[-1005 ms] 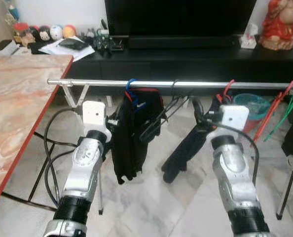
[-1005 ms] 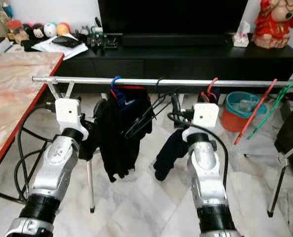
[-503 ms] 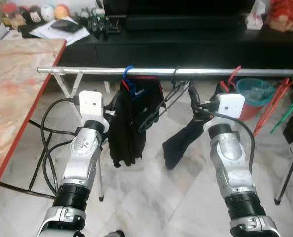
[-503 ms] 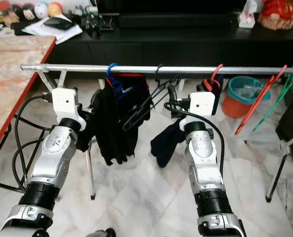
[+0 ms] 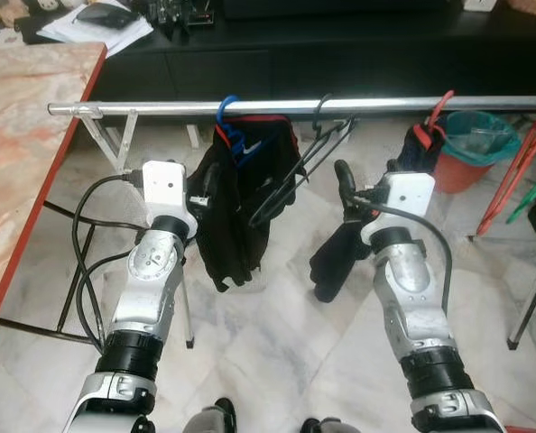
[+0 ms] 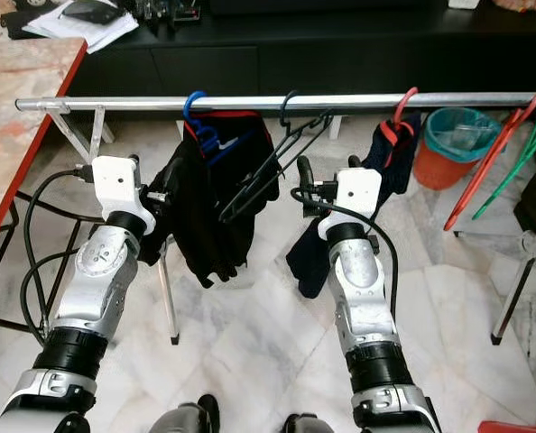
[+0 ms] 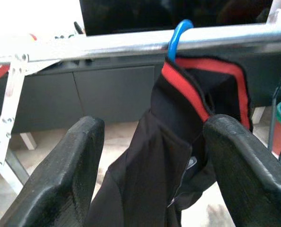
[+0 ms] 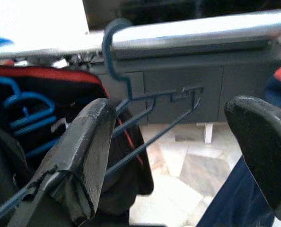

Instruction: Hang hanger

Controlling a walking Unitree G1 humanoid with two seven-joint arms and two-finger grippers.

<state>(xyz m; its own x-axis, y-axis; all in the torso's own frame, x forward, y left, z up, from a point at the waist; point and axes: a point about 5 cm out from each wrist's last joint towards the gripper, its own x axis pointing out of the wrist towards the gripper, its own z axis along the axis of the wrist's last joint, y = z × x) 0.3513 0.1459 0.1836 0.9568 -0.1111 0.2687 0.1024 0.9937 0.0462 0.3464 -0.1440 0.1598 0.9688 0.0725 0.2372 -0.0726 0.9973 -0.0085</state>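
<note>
Biggest thing here is the silver clothes rail (image 5: 277, 106) running across in front of a black TV cabinet (image 5: 340, 63), with a marble bench (image 5: 20, 153) edged in red off to the robot's left. On the rail there's a black garment with red trim (image 5: 236, 207) on a blue hanger (image 5: 227, 113), then the empty dark wire hanger (image 6: 268, 171) hooked on beside it and hanging tilted, then a dark navy garment (image 6: 376, 180) on a red hanger (image 6: 402, 101). More red and green hangers (image 5: 530, 171) lean further right near a teal bin (image 5: 471, 144). The head views don't show the fingers well, but the wrist views do: the left gripper (image 7: 150, 175) is spread wide with the black garment sitting between its fingers, and the right gripper (image 8: 178, 156) is also spread apart, not clamped on anything, with the wire hanger's hook over the rail right in front and its bars passing by one finger (image 8: 83, 161).
</note>
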